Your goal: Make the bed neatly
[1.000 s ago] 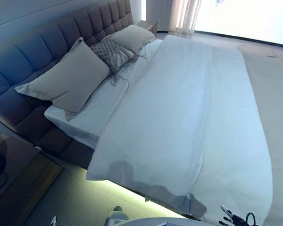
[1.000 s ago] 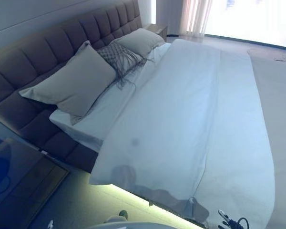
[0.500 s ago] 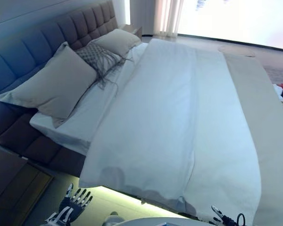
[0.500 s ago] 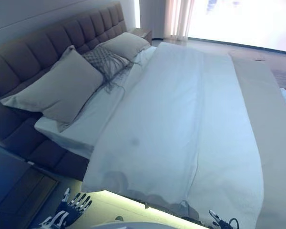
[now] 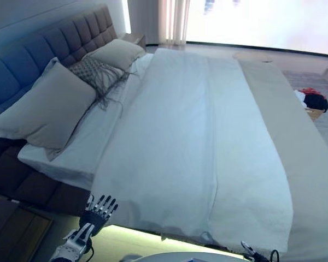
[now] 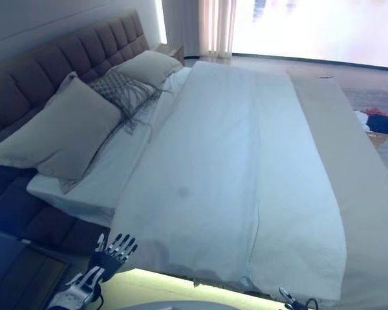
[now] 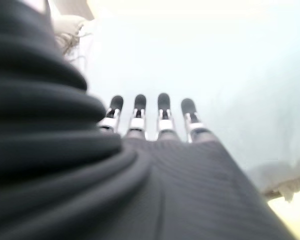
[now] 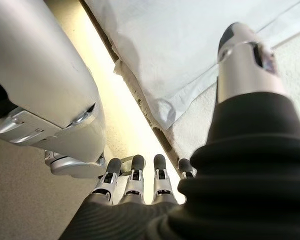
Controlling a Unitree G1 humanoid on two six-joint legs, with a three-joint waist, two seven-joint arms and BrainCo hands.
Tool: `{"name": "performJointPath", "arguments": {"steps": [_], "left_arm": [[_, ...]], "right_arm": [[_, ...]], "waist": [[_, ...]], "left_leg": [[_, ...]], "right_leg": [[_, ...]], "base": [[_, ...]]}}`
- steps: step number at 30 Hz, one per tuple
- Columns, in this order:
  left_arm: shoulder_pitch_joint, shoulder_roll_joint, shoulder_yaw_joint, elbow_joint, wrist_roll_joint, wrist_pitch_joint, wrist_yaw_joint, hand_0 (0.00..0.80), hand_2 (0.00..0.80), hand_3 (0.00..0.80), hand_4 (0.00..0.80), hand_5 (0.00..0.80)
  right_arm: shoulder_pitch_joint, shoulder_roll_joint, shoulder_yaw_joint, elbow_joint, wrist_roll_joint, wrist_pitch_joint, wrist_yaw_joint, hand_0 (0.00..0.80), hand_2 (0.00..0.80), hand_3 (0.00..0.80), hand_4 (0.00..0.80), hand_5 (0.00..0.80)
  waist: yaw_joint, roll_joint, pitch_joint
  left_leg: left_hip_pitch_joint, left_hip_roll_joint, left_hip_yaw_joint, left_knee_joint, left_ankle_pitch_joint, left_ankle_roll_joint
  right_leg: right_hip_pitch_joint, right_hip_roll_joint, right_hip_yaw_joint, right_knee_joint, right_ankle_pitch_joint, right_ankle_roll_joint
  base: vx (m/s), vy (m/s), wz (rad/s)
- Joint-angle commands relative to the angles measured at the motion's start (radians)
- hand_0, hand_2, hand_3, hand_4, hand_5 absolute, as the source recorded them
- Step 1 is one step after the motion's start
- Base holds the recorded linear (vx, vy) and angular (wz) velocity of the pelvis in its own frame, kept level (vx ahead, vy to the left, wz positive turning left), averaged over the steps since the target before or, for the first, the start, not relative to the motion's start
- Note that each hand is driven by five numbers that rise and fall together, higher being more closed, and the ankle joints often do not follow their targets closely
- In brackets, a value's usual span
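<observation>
- The wide bed (image 5: 71,164) with a dark tufted upholstered headboard (image 5: 49,46) runs lengthwise from the headboard at the robot's left toward the foot at the right; its near long side faces the robot.
- A pale white duvet (image 5: 191,142) lies spread over the mattress, its long axis across the bed, with one fold line down the middle. Its near edge overhangs the bed's side, slightly ragged at the corner.
- A beige cover strip (image 5: 295,142) lies along the foot end, touching the duvet's edge.
- At the head, two plain beige pillows (image 5: 46,109) lean against the headboard with a grey fringed woven cushion (image 5: 93,73) between them; a strip of white sheet shows between pillows and duvet.
- A glowing band of floor (image 5: 136,240) runs under the near side; a dark wooden bedside cabinet (image 5: 11,234) stands at the lower left.
- The left hand (image 5: 97,212) hovers just beside the duvet's near corner, fingers (image 7: 138,107) straight and slightly spread, holding nothing.
- The right hand (image 8: 140,185) is low by the bed's edge, fingers straight, empty.
</observation>
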Motion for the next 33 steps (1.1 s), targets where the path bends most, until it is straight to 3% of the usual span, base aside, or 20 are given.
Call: {"name": "performJointPath", "arguments": {"steps": [1,4,5,6,8,9,10,12,15,19,20,21,22,24,25,28,29,31,33], "left_arm": [[-0.104,-0.032,0.019,0.026,-0.029,-0.023,0.036,0.000,0.000,0.000,0.000,0.000],[-0.094,-0.053,0.004,0.082,0.036,-0.017,0.135,0.000,0.000,0.000,0.000,0.000],[-0.085,-0.060,0.000,0.117,0.117,-0.034,0.154,0.000,0.000,0.000,0.000,0.000],[-0.079,-0.068,-0.020,0.181,0.180,-0.065,0.166,0.000,0.000,0.000,0.000,0.000],[-0.077,-0.074,-0.064,0.252,0.286,-0.098,0.211,0.000,0.000,0.000,0.000,0.000],[-0.078,-0.074,-0.076,0.264,0.319,-0.105,0.226,0.000,0.000,0.000,0.000,0.000],[-0.086,-0.081,-0.125,0.300,0.456,-0.125,0.275,0.000,0.000,0.000,0.000,0.000],[-0.099,-0.097,-0.210,0.342,0.670,-0.138,0.316,0.000,0.000,0.000,0.000,0.000],[-0.099,-0.121,-0.274,0.362,0.717,-0.097,0.385,0.000,0.000,0.000,0.000,0.000],[-0.070,-0.147,-0.296,0.372,0.812,-0.101,0.390,0.000,0.000,0.000,0.000,0.000],[-0.067,-0.151,-0.314,0.366,0.828,-0.112,0.405,0.000,0.000,0.000,0.000,0.000],[-0.068,-0.150,-0.326,0.358,0.802,-0.114,0.415,0.000,0.000,0.000,0.000,0.000],[-0.068,-0.150,-0.327,0.355,0.792,-0.114,0.419,0.000,0.000,0.000,0.000,0.000],[-0.086,-0.141,-0.326,0.343,0.728,-0.108,0.434,0.000,0.000,0.000,0.000,0.000],[-0.103,-0.135,-0.318,0.344,0.736,-0.104,0.427,0.000,0.000,0.000,0.000,0.000],[-0.110,-0.134,-0.314,0.366,0.767,-0.118,0.387,0.000,0.000,0.000,0.000,0.000],[-0.106,-0.136,-0.313,0.367,0.769,-0.120,0.387,0.000,0.000,0.000,0.000,0.000],[-0.097,-0.140,-0.321,0.367,0.749,-0.117,0.394,0.000,0.000,0.000,0.000,0.000],[-0.101,-0.140,-0.325,0.365,0.743,-0.107,0.387,0.000,0.000,0.000,0.000,0.000]], "right_arm": [[-0.053,-0.001,-0.003,0.027,0.043,-0.027,-0.017,0.000,0.000,0.000,0.000,0.000],[-0.038,0.027,-0.014,0.018,0.060,-0.091,-0.021,0.000,0.000,0.000,0.000,0.000],[-0.036,0.046,-0.012,0.016,0.053,-0.105,-0.023,0.000,0.000,0.000,0.000,0.000],[-0.029,0.072,-0.005,0.018,0.049,-0.126,-0.016,0.000,0.000,0.000,0.000,0.000],[-0.019,0.098,0.017,0.029,0.055,-0.144,0.011,0.000,0.000,0.000,0.000,0.000],[-0.019,0.103,0.025,0.032,0.062,-0.146,0.016,0.000,0.000,0.000,0.000,0.000],[-0.024,0.124,0.052,0.036,0.082,-0.154,0.024,0.000,0.000,0.000,0.000,0.000],[-0.037,0.153,0.095,0.031,0.114,-0.161,0.015,0.000,0.000,0.000,0.000,0.000],[-0.052,0.180,0.149,0.014,0.098,-0.170,0.006,0.000,0.000,0.000,0.000,0.000],[-0.050,0.198,0.219,-0.011,0.005,-0.192,0.016,0.000,0.000,0.000,0.000,0.000],[-0.052,0.195,0.247,-0.017,-0.037,-0.202,0.020,0.000,0.000,0.000,0.000,0.000],[-0.056,0.190,0.267,-0.021,-0.060,-0.206,0.024,0.000,0.000,0.000,0.000,0.000],[-0.058,0.189,0.272,-0.023,-0.071,-0.204,0.030,0.000,0.000,0.000,0.000,0.000],[-0.089,0.172,0.319,-0.038,-0.105,-0.202,0.026,0.000,0.000,0.000,0.000,0.000],[-0.113,0.163,0.342,-0.043,-0.088,-0.183,0.009,0.000,0.000,0.000,0.000,0.000],[-0.121,0.153,0.319,-0.020,0.020,-0.179,-0.044,0.000,0.000,0.000,0.000,0.000],[-0.117,0.154,0.304,-0.012,0.055,-0.184,-0.061,0.000,0.000,0.000,0.000,0.000],[-0.094,0.160,0.272,0.008,0.127,-0.206,-0.095,0.000,0.000,0.000,0.000,0.000],[-0.066,0.168,0.235,0.013,0.156,-0.219,-0.129,0.000,0.000,0.000,0.000,0.000]], "waist": [[0.001,0.010,0.053],[-0.001,0.007,0.064],[-0.003,0.006,0.068],[-0.013,0.009,0.068],[-0.032,0.018,0.062],[-0.035,0.020,0.060],[-0.045,0.023,0.057],[-0.056,0.018,0.048],[-0.056,0.012,0.037],[-0.033,-0.001,0.035],[-0.025,-0.003,0.042],[-0.017,-0.004,0.049],[-0.014,-0.004,0.051],[0.007,-0.006,0.077],[0.007,-0.015,0.089],[-0.019,-0.044,0.098],[-0.030,-0.039,0.092],[-0.057,-0.001,0.076],[-0.073,0.016,0.070]], "left_leg": [[-0.003,-0.033,0.016,0.108,-0.139,0.056],[-0.002,-0.083,0.037,0.104,-0.159,0.072],[0.005,-0.090,0.056,0.094,-0.157,0.076],[0.006,-0.093,0.065,0.075,-0.142,0.089],[-0.005,-0.092,0.062,0.042,-0.112,0.112],[-0.008,-0.092,0.061,0.034,-0.106,0.117],[-0.017,-0.097,0.049,0.017,-0.093,0.134],[-0.034,-0.114,0.015,0.008,-0.084,0.152],[-0.038,-0.130,-0.014,0.006,-0.076,0.158],[-0.073,-0.116,-0.001,0.005,-0.042,0.122],[-0.100,-0.105,0.018,0.002,-0.021,0.103],[-0.131,-0.100,0.010,0.002,-0.003,0.089],[-0.140,-0.099,0.003,0.002,0.002,0.086],[-0.198,-0.103,-0.069,0.039,0.008,0.081],[-0.218,-0.109,-0.097,0.133,-0.033,0.089],[-0.206,-0.117,-0.074,0.315,-0.151,0.118],[-0.174,-0.112,-0.072,0.281,-0.162,0.122],[-0.082,-0.093,-0.090,0.130,-0.127,0.107],[-0.054,-0.081,-0.097,0.063,-0.096,0.088]], "right_leg": [[-0.022,-0.139,-0.034,0.001,0.083,0.064],[-0.050,-0.175,-0.071,0.008,0.145,0.077],[-0.067,-0.177,-0.092,0.042,0.153,0.078],[-0.087,-0.159,-0.080,0.118,0.126,0.067],[-0.121,-0.088,-0.032,0.268,0.058,0.035],[-0.132,-0.072,-0.021,0.301,0.040,0.027],[-0.143,-0.009,0.012,0.380,-0.002,0.006],[-0.141,0.062,0.060,0.412,-0.044,-0.011],[-0.084,0.107,0.076,0.345,-0.094,-0.028],[-0.014,0.147,0.069,0.122,-0.118,-0.064],[0.005,0.157,0.066,0.077,-0.112,-0.069],[0.016,0.166,0.080,0.049,-0.106,-0.073],[0.017,0.168,0.085,0.044,-0.105,-0.074],[0.001,0.172,0.111,0.028,-0.101,-0.090],[-0.031,0.158,0.108,0.034,-0.088,-0.103],[-0.071,0.115,0.094,0.058,-0.057,-0.110],[-0.081,0.116,0.092,0.068,-0.058,-0.107],[-0.090,0.138,0.090,0.084,-0.069,-0.102],[-0.087,0.145,0.087,0.079,-0.068,-0.095]], "base": [[0.052,0.219,-0.06],[0.005,0.191,-0.16],[-0.062,0.180,-0.30],[-0.096,0.165,-0.42],[-0.117,0.126,-0.44],[-0.130,0.081,-0.25],[-0.155,0.000,-0.16],[-0.190,-0.075,-0.02],[-0.162,-0.139,-0.07],[-0.185,-0.185,-0.29],[-0.256,-0.173,-0.29],[-0.217,-0.128,-0.12],[-0.301,-0.089,-0.05],[-0.425,-0.054,-0.02],[-0.486,0.000,-0.05],[-0.321,0.079,0.02],[-0.135,0.178,0.09],[-0.108,0.215,0.06],[-0.118,0.171,0.19]]}}
